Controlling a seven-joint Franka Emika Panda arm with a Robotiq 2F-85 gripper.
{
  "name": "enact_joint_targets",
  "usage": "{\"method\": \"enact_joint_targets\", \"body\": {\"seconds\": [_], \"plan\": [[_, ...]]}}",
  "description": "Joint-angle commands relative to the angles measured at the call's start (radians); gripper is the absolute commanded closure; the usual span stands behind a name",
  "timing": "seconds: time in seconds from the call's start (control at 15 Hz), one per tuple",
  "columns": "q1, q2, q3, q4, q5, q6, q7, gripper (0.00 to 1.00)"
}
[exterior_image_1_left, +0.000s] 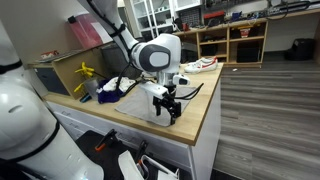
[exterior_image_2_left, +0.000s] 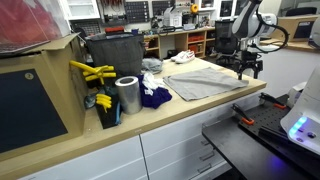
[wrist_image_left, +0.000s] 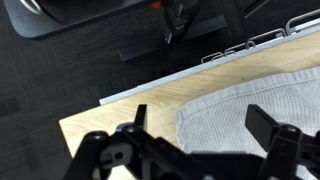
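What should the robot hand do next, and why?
Probably lower a little onto the grey cloth. The gripper is open, holds nothing, and hangs over the cloth's edge near the end of the counter.

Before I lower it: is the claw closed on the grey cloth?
No, the claw stands open above the grey cloth, fingers wide apart and gripping nothing.

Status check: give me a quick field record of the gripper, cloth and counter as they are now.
gripper: open, holding nothing
position: above the counter, at its corner
nearest thing: grey cloth, spread flat, its corner below the fingers
contact: none seen
others: metal cylinder and blue cloth, at the counter's opposite end
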Motion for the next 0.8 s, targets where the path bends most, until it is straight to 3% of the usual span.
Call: {"method": "enact_joint_targets", "body": {"seconds": [0.0,0.33,0.4,0.47,0.6,0.73], "plan": [[-0.015,0.043,-0.003,0.033,-0.009,0.041,-0.011,0.0],[-0.02,0.086,0.012,0.069,0.011,0.06,-0.014,0.0],[-0.021,0.094,0.015,0.073,0.017,0.061,-0.015,0.04],[-0.024,0.101,0.019,0.076,0.027,0.06,-0.02,0.26],[-0.025,0.113,0.023,0.083,0.031,0.061,-0.02,0.31],[-0.027,0.122,0.024,0.089,0.031,0.059,-0.02,0.47]]}}
